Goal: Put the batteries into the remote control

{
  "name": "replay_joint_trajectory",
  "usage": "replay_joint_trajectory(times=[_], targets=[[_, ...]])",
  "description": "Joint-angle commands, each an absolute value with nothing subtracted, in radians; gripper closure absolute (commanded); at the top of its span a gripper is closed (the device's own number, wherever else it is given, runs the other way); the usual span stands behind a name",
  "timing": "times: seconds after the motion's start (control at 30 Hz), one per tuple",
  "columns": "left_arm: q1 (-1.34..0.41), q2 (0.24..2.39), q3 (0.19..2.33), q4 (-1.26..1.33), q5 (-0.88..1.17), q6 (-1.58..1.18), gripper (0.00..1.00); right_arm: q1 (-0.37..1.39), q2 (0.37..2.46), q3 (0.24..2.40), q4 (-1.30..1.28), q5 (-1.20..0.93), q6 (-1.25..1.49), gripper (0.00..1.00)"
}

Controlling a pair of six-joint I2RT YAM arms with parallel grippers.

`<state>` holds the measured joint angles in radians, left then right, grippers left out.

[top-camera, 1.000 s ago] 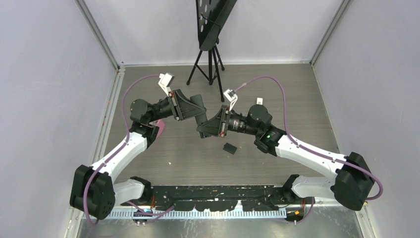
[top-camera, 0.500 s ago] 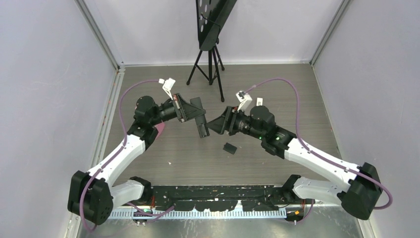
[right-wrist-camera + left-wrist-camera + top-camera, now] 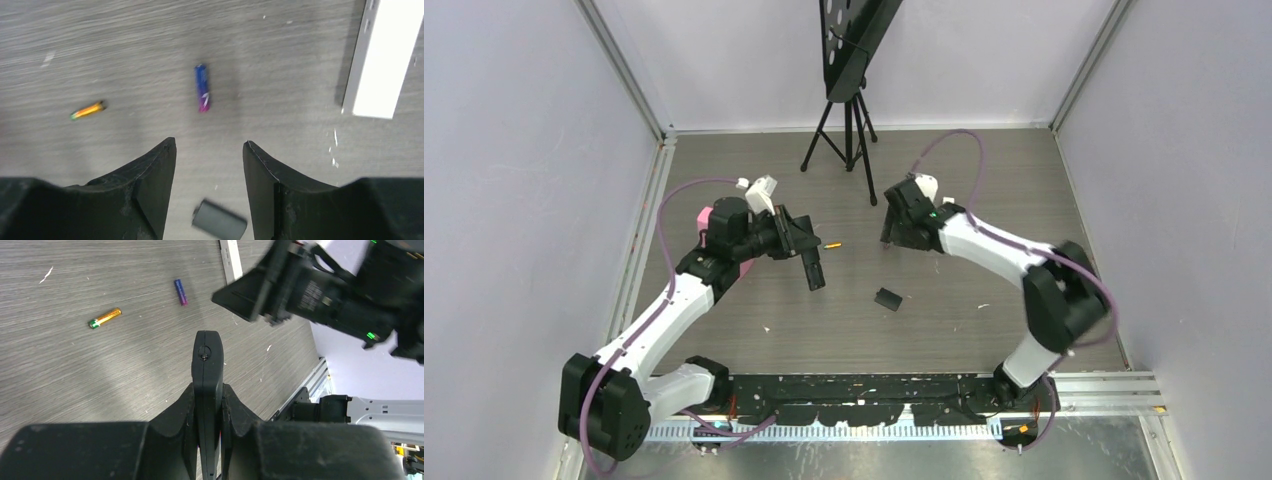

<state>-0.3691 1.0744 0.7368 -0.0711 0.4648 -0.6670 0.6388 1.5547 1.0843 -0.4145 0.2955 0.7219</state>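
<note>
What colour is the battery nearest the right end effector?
Battery: blue shading to magenta, clearest in the right wrist view.

Open worktop (image 3: 280, 115) is left between the parted fingers of the right tool (image 3: 209, 145) and the purple battery (image 3: 202, 94) just ahead. The orange-yellow battery (image 3: 87, 109) is ringed by bare surface. A dark block (image 3: 220, 225) is seen behind the fingertips, one side is bounded by a white strip (image 3: 382, 55), and the room before the right arm (image 3: 320, 290) is narrowed by the remote control (image 3: 207, 355) clamped in the left tool (image 3: 207, 390).
</note>
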Motion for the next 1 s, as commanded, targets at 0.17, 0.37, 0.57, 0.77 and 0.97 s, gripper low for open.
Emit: replay_joint_trajectory(times=[0.17, 0.37, 0.57, 0.77, 0.97], targets=[[-0.371, 1.053, 0.807, -0.118, 0.453, -0.610, 1.00, 0.614, 1.917, 1.390, -0.535, 0.337, 0.580, 0.48], [-0.371, 1.075, 0.821, -0.120, 0.467, -0.609, 1.00, 0.614, 1.987, 1.433, -0.533, 0.347, 0.575, 0.55], [-0.370, 1.086, 0.821, -0.110, 0.475, -0.610, 1.00, 0.610, 2.015, 1.438, -0.537, 0.337, 0.563, 0.63], [-0.371, 1.094, 0.822, -0.106, 0.489, -0.612, 1.00, 0.589, 2.034, 1.431, -0.537, 0.305, 0.565, 0.82], [-0.370, 1.095, 0.821, -0.091, 0.505, -0.622, 1.00, 0.583, 1.988, 1.387, -0.509, 0.285, 0.570, 1.00]])
